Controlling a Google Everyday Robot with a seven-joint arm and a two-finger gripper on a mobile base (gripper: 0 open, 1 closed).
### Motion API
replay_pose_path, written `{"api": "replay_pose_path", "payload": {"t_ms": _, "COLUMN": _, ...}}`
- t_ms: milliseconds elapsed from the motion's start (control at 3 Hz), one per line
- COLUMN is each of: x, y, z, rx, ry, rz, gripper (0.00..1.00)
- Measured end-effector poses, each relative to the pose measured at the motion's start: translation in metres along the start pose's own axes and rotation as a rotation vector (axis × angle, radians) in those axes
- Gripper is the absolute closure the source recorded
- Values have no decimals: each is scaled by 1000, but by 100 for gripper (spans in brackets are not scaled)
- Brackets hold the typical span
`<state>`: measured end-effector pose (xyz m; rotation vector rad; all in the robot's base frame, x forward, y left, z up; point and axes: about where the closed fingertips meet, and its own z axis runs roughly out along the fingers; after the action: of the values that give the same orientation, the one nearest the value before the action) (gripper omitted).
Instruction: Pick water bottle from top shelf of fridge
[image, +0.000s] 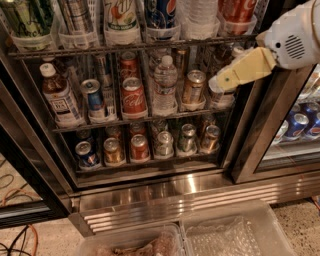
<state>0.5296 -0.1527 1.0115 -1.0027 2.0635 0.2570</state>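
The water bottle (200, 15) is clear and ribbed. It stands in a clear cup holder on the top shelf (125, 47) of the fridge (165, 187), between a blue Pepsi can (160, 12) and a red can (240, 10); its top is cut off by the frame edge. My gripper (222, 80), cream-coloured on a white wrist (295, 40), hangs in front of the middle rack's right end. It is below and a little right of the water bottle and holds nothing that I can see.
The middle rack holds a smaller white-capped labelled bottle (165, 82), red cola cans (132, 92) and other cans. A black door frame (255, 140) stands right of the gripper, with blue cans (300, 125) behind it. Two clear bins (235, 232) sit on the floor below.
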Motion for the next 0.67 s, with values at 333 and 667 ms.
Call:
{"api": "replay_pose_path", "payload": {"t_ms": 333, "x": -24, "y": -1, "z": 12, "rx": 74, "ry": -99, "rz": 49, "gripper": 0}}
{"api": "replay_pose_path", "payload": {"t_ms": 667, "x": -44, "y": -6, "z": 20, "rx": 138, "ry": -184, "rz": 74, "gripper": 0}}
